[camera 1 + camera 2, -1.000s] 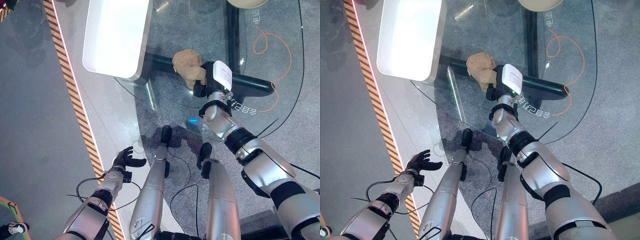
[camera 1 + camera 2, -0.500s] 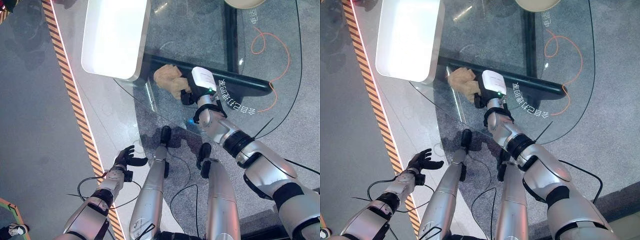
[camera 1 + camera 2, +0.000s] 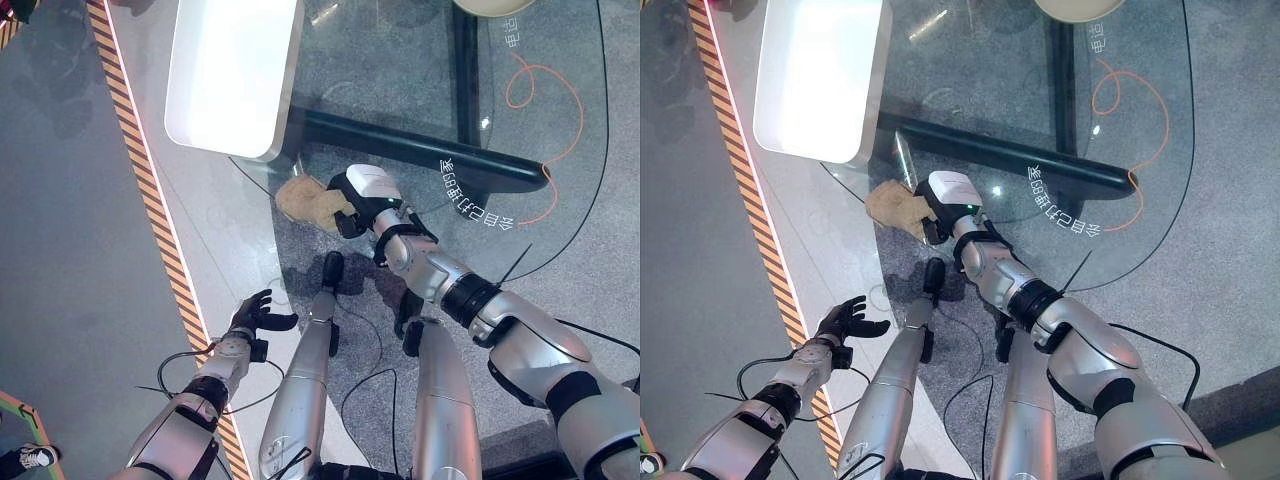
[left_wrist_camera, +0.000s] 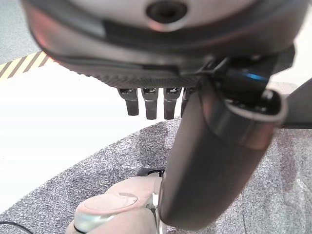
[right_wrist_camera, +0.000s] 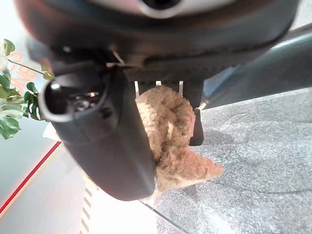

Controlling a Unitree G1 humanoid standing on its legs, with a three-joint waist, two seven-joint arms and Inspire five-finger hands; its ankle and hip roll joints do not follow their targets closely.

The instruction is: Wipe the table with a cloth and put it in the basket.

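1. Your right hand (image 3: 352, 205) has its fingers and thumb curled round the tan cloth (image 3: 308, 199). In the right wrist view the cloth (image 5: 168, 136) sits bunched between the thumb and the fingers (image 5: 196, 126), with a loose end hanging out past them.
2. The cloth is held in the hand's grip, on the robot's left side of it, above the glass table (image 3: 400, 80) close to the table's near edge. The hand reaches in over the glass from that edge.
3. Farther out from the right hand, across the glass, a dark bar (image 3: 420, 150) runs under the table top. An orange line is printed in a loop on the glass table top, off toward the hand's right.
4. A white rectangular block (image 3: 232, 70) lies ahead of the hand and to its left, past the cloth, with one corner meeting the edge of the glass.
5. The rim of a pale round thing (image 3: 1080, 8) shows at the far side of the table, well apart from the hand. You cannot tell from here what it is.
6. Your left hand (image 3: 252, 315) hangs low over the floor, well apart from the table and the cloth, above a striped orange and black line (image 3: 150, 190). Its fingers are relaxed and spread, and it holds nothing. The left wrist view shows its fingers (image 4: 148, 102) straight.
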